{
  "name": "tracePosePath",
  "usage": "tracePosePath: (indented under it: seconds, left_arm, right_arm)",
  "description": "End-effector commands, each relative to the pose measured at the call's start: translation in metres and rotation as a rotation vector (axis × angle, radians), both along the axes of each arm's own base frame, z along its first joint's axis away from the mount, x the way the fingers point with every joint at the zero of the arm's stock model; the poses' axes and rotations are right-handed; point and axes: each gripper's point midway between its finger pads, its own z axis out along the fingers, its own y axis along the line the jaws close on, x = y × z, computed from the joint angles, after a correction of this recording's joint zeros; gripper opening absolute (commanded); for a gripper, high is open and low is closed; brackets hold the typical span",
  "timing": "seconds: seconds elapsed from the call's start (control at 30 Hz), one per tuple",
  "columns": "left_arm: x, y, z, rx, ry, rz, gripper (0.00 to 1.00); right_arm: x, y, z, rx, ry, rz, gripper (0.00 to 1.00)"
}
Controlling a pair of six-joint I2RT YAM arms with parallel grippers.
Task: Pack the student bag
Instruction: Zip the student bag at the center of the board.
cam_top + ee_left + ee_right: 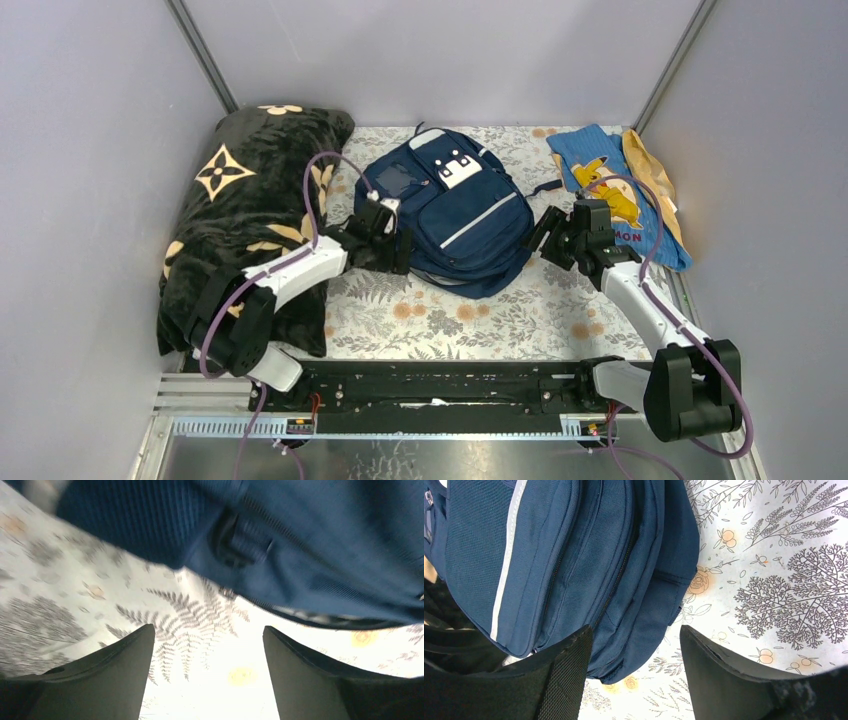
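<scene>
Two grippers flank student bag, navy backpack lying front-up mid-table on floral mat. Left gripper at bag's 9 o'clock edge, jaws apart, nothing between. Right gripper at bag's 3 o'clock edge, jaws spread, empty. Zips look closed. Black flower blanket at 9 o'clock, blue Pikachu cloth at 2 o'clock, both outside bag. Likely step: reaching to open bag. Next move calls for one claw pinning fabric, other finding zip pull.

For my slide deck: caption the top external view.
The left gripper and right gripper flank the navy student bag on a floral tablecloth, between a black blanket and a light-blue cloth.
</scene>
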Motion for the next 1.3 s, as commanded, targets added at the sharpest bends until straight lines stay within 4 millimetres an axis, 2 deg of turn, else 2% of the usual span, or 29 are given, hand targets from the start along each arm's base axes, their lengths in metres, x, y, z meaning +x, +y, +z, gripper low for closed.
tracePosePath:
  seconds: [0.0,0.17,0.37,0.47,0.53,0.6,0.8,0.97,1.03,1.13,1.27]
  left_arm:
    - [-0.011,-0.019,-0.020,-0.156,0.036,0.053,0.82]
    - [-0.006,-0.024,-0.029,-0.236,-0.025,0.084,0.73]
    - [0.007,-0.014,-0.049,-0.200,-0.092,0.091,0.58]
    - [0.007,-0.023,-0.053,-0.237,-0.084,0.066,0.55]
    - [0.007,-0.025,-0.053,-0.253,-0.088,0.065,0.50]
    - [0.008,-0.025,-0.051,-0.253,-0.093,0.067,0.36]
    - [0.010,-0.014,-0.043,-0.199,-0.110,0.091,0.28]
    - [0.008,-0.010,-0.033,-0.165,-0.111,0.087,0.07]
    - [0.005,-0.008,-0.034,-0.129,-0.096,0.084,0.00]
    - [-0.002,-0.001,-0.048,-0.031,-0.075,0.088,0.00]
    - [-0.019,-0.017,-0.060,0.018,-0.038,0.020,0.00]
  right_arm:
    - [0.017,0.005,0.019,0.003,-0.062,0.022,0.72]
    - [0.015,0.005,0.019,0.009,-0.061,0.014,0.73]
    - [0.013,0.010,0.010,0.038,-0.044,0.025,0.73]
    - [0.014,0.015,0.005,0.058,-0.022,0.039,0.73]
    - [0.016,0.017,0.003,0.070,-0.016,0.045,0.73]
    - [0.016,0.019,0.001,0.076,-0.009,0.051,0.73]
    - [0.016,0.022,-0.002,0.098,0.001,0.048,0.73]
    - [0.014,0.024,-0.001,0.126,0.009,0.039,0.76]
    - [0.012,0.023,-0.009,0.122,0.037,0.030,0.76]
    - [0.007,0.024,-0.026,0.133,0.086,0.023,0.78]
    - [0.010,0.038,-0.040,0.213,0.097,0.045,0.80]
